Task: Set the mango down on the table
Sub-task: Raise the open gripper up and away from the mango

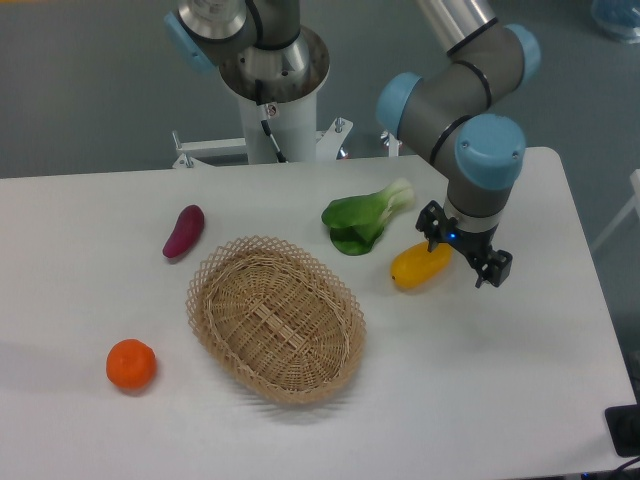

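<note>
Wicker basket [275, 318] holds nothing; mango [420, 264] lies on table [500, 380]

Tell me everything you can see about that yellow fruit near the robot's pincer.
The mango is a smooth yellow oval with a faint orange tint. It lies on its side on the white table, its right end tipped slightly upward, just right of the woven basket and below the leafy green vegetable. The pincer sits at its right end, jaws spread; whether a finger touches the fruit is unclear.
</note>
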### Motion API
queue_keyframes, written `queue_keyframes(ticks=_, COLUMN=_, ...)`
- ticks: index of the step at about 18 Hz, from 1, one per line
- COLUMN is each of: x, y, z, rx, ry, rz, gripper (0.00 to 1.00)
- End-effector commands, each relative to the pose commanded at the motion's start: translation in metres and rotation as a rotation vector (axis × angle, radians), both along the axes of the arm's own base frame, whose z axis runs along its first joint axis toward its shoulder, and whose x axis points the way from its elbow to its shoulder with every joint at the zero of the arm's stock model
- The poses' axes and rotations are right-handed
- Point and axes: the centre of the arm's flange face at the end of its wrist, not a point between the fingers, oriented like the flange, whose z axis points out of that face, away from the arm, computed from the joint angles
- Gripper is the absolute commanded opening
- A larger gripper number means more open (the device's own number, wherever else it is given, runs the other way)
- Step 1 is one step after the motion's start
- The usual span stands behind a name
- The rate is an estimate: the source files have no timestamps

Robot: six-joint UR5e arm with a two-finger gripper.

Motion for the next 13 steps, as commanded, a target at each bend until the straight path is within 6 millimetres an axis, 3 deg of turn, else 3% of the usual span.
queue_keyframes(ticks=13, x=-0.036, y=0.019, z=0.032, rx=0.024, ry=-0.056, rz=0.012, gripper=1.00)
